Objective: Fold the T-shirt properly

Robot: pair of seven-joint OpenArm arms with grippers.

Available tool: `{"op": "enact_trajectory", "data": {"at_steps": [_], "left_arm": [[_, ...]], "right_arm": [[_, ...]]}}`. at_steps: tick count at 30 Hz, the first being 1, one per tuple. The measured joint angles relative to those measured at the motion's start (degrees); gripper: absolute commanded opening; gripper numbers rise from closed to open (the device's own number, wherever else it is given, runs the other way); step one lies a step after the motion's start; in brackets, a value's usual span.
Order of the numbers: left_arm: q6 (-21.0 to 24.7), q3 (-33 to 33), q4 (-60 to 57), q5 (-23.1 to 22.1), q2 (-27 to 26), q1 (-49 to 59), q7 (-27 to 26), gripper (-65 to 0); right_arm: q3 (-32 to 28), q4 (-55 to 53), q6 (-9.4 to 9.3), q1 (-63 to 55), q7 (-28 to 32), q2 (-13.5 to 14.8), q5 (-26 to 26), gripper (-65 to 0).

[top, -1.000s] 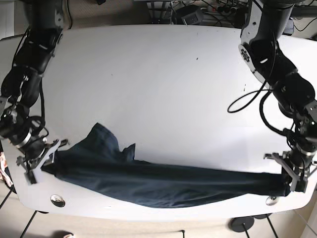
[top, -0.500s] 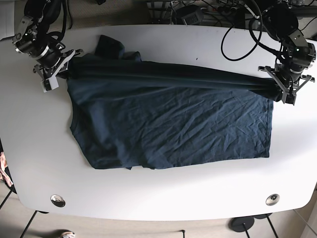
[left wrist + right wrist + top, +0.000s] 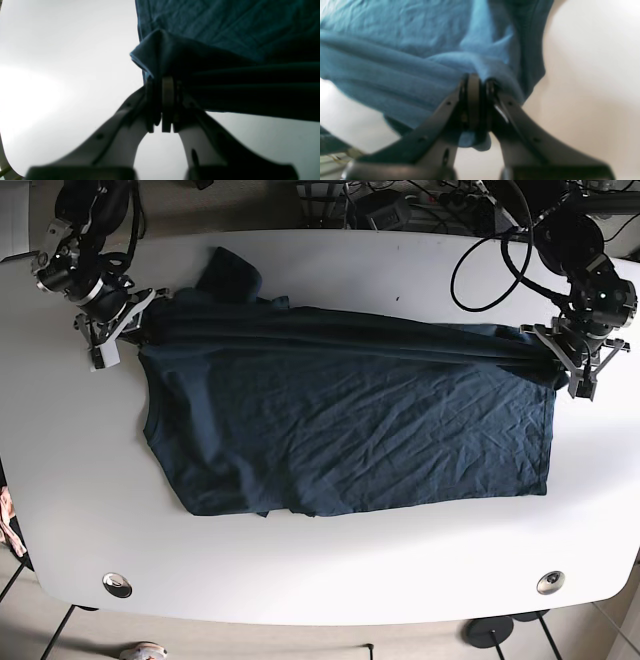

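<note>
— While you look down from above, what have you got?

— I have the shirt (image 3: 350, 430) spread over the middle of the table (image 3: 330, 580), dark blue and creased. Its far edge is bunched into a long roll of folds that runs from one of my grippers to the other.

— Where is your left gripper?

— My left gripper (image 3: 572, 370) is at the far corner of the shirt, on the right side of the overhead view. Its wrist camera shows the two fingers pressed together on a tuck of dark cloth, with a corner of the fabric poking up past the tips. The folds run off to one side from the pinch.

— And the right one?

— My right gripper (image 3: 112, 330) sits at the opposite far corner, on the left of the overhead view. Its fingers (image 3: 473, 100) are also closed tight on gathered cloth. A small flap hangs below the pinch, between the finger arms.

— Does the rest of the shirt lie flat?

— Mostly. The near hem lies on the table, well back from the near edge. One sleeve (image 3: 232, 275) sticks out beyond the bunched edge, near the right gripper. The side below that gripper curves inward and is rumpled at the near corner.
</note>
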Motion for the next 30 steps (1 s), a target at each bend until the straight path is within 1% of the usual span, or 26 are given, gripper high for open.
{"op": "enact_trajectory", "data": {"at_steps": [2, 4, 6, 7, 8, 9, 10, 12, 13, 14, 15, 17, 19, 20, 21, 23, 26, 27, 28, 29, 30], "left_arm": [[0.0, 0.0, -3.5, 0.5, 0.0, -3.0, -0.1, -65.0], [0.0, 0.1, -6.4, 0.6, -0.2, -5.5, -4.2, -65.0], [0.0, 0.2, -8.2, 0.6, -0.2, -6.8, -5.4, -64.9], [0.0, 1.1, -9.9, 1.1, -0.2, -7.7, -5.5, -64.6], [0.0, 1.7, -11.0, 1.2, -0.3, -8.3, -5.5, -64.6], [0.0, 2.4, -12.6, 1.0, -0.8, -8.9, -5.7, -64.2], [0.0, 3.1, -13.5, 1.0, -1.5, -8.9, -5.9, -61.2], [0.1, 4.2, -14.8, 1.3, -2.5, -8.8, -6.6, -50.1], [0.3, 4.2, -14.8, 1.3, -2.4, -8.7, -6.9, -43.9], [0.3, 4.2, -14.8, 1.2, -2.4, -8.6, -7.0, -38.6], [0.3, 4.2, -14.8, 1.2, -2.4, -8.6, -7.0, -33.5], [0.3, 4.4, -14.6, 1.2, -2.4, -8.4, -7.0, -32.4], [0.3, 4.5, -13.2, 1.2, -2.4, -8.2, -7.0, -32.5], [0.3, 4.5, -12.3, 1.2, -2.4, -8.2, -7.0, -32.5], [0.3, 4.4, -11.9, 1.0, -2.6, -8.3, -7.0, -32.5], [0.3, 4.3, -11.9, 0.8, -3.9, -8.3, -7.1, -32.5], [0.5, 3.8, -12.0, 1.2, -5.1, -8.1, -10.8, -32.5], [0.4, 4.1, -12.0, 1.1, -5.1, -7.5, -12.7, -32.5], [0.4, 4.6, -12.0, 0.9, -4.9, -6.7, -14.3, -32.5], [0.3, 4.6, -12.0, 0.8, -4.5, -6.1, -14.9, -32.5], [0.2, 4.6, -12.1, 0.9, -4.3, -5.5, -14.9, -32.5]], "right_arm": [[0.0, -3.9, 0.02, 4.0, 0.0, 0.0, -0.2, -63.1], [0.0, -8.3, 0.02, 7.5, 0.0, 0.0, -0.2, -62.9], [0.0, -12.4, 0.00, 9.9, 0.0, 0.1, -0.3, -62.5], [0.0, -15.1, 0.00, 11.5, 0.0, 0.2, -0.4, -58.5], [0.0, -16.5, -0.02, 12.4, 0.0, 0.3, -0.4, -53.0], [0.0, -17.5, -0.07, 13.2, 0.0, 0.3, -0.4, -42.5], [0.0, -17.4, -0.22, 13.2, 0.0, 0.3, -0.5, -33.9], [0.5, -16.8, -0.17, 12.9, 0.0, 0.5, -0.4, -19.2], [0.6, -15.0, -0.42, 12.5, -0.2, 0.4, -0.9, -13.6], [0.6, -12.2, -0.39, 11.6, -0.7, 0.3, -0.8, -10.5], [0.6, -7.7, -0.37, 9.9, 0.0, 0.3, 0.2, -9.8], [0.7, -3.1, -0.37, 5.8, 0.1, 0.3, 4.9, -9.8], [0.6, -2.4, -0.39, 1.9, 0.0, 0.1, 10.1, -9.8], [0.6, -2.4, -0.46, -0.6, -0.2, 0.2, 11.5, -9.8], [0.6, -2.4, -0.87, -2.7, -0.4, 0.2, 11.5, -9.8], [0.3, -2.5, -0.87, -4.9, -0.4, 0.1, 11.7, -10.6], [0.3, -5.3, -0.81, -6.3, 0.2, -0.9, 11.7, -14.7], [0.1, -6.6, -0.81, -6.4, 0.0, -1.2, 11.1, -15.9], [0.0, -7.6, -0.66, -6.4, 0.0, -1.7, 9.3, -16.5], [0.1, -8.1, -0.57, -6.4, 0.1, -2.3, 7.1, -16.5], [0.1, -8.1, -0.17, -6.4, 0.7, -2.8, 6.8, -16.3]]}}
